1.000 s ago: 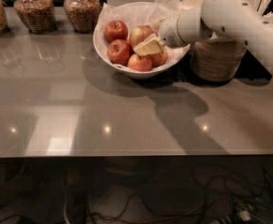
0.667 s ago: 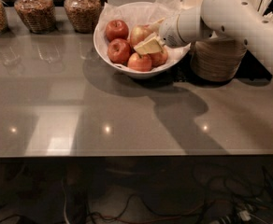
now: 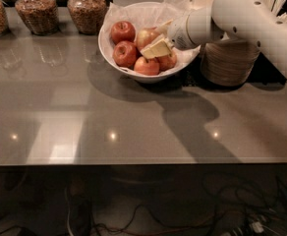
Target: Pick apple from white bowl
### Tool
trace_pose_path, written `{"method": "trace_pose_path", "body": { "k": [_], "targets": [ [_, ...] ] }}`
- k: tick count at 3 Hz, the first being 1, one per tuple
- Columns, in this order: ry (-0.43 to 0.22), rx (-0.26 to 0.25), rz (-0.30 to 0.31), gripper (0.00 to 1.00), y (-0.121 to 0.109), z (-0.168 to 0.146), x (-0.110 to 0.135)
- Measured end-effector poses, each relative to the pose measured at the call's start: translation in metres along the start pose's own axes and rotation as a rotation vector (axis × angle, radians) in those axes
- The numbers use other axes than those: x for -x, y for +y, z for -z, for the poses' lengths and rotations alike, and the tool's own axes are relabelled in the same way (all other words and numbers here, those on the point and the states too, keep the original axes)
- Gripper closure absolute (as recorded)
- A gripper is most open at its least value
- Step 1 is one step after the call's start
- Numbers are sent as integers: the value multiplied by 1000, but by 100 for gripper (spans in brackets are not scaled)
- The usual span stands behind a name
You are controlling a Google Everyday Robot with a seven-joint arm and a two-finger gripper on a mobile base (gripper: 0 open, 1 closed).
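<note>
Reaching in from the right: gripper [image 3: 156, 43], low inside the white bowl [image 3: 115, 65] at the far side of the grey counter [image 3: 133, 127]. Pressed close against the apple [image 3: 145, 36], the pale yellow-pink one lying near the bowl's middle on crinkled tissue, with 4 darker red apples [image 3: 124, 53] packed round its left and near sides. Jaw state: impossible to tell, spread or clamped on the fruit.

Key relation: apple just left of the gripper and slightly farther back, roughly in line with the arm's reach, so probably no sideways shift needed. No real long axis to a round apple; any closing direction about equal. Only 1 arm, so no choice of side.

Likely next need: a straight lift clear of the rim and the neighbouring apples. Just right of the bowl, stacked beige bowls [image 3: 229, 63]; worth avoiding on the way out.
</note>
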State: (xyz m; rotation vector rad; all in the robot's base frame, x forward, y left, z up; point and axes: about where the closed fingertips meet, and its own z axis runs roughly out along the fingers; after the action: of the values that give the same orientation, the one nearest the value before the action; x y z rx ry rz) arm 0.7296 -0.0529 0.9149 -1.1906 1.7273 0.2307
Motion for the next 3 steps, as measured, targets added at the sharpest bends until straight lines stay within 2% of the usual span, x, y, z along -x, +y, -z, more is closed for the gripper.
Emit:
{"method": "trace_pose_path", "body": {
  "k": [2,3],
  "targets": [
    [-112,-64,28,100,-14,30,5],
    [-137,-88,57,100,-19,58,12]
  ]
}}
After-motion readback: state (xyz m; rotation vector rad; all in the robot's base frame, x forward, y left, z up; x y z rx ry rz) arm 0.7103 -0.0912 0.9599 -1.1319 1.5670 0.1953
